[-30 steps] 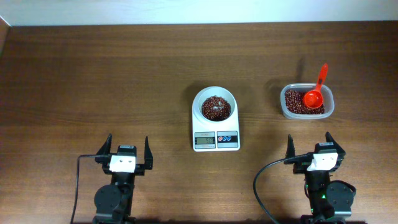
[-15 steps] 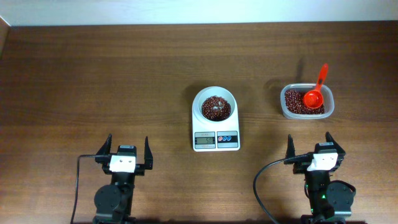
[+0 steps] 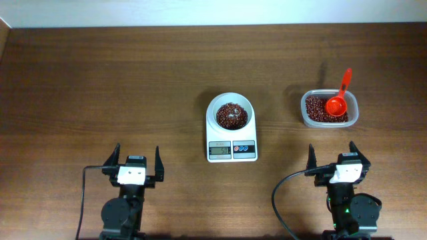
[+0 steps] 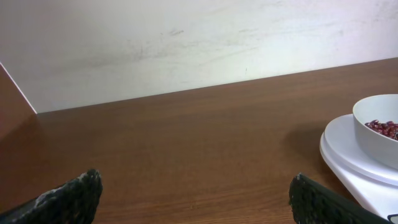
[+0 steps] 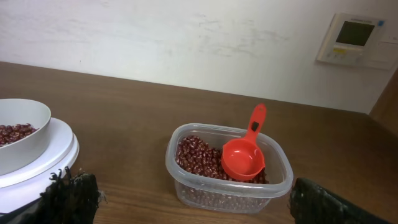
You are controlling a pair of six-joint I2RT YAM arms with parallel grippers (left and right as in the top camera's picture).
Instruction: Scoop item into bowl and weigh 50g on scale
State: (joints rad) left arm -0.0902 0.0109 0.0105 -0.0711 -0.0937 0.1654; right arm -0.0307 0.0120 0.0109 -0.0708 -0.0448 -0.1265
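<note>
Reading the layout for you: bowl (image 3: 213,110) sits centred on the scale (image 3: 231,151) so the beans (image 3: 231,116) in it get weighed directly, and the red scoop (image 3: 335,105) rests in the clear tub (image 3: 354,115) of spare beans, with its handle over the far rim for an easy regrab. Both arms hover raised at the near table (image 3: 100,80) edge — left gripper (image 3: 137,152) and right gripper (image 3: 331,148) have their fingers spread wide, holding nothing, well apart from everything. You can't read the display from here.
</note>
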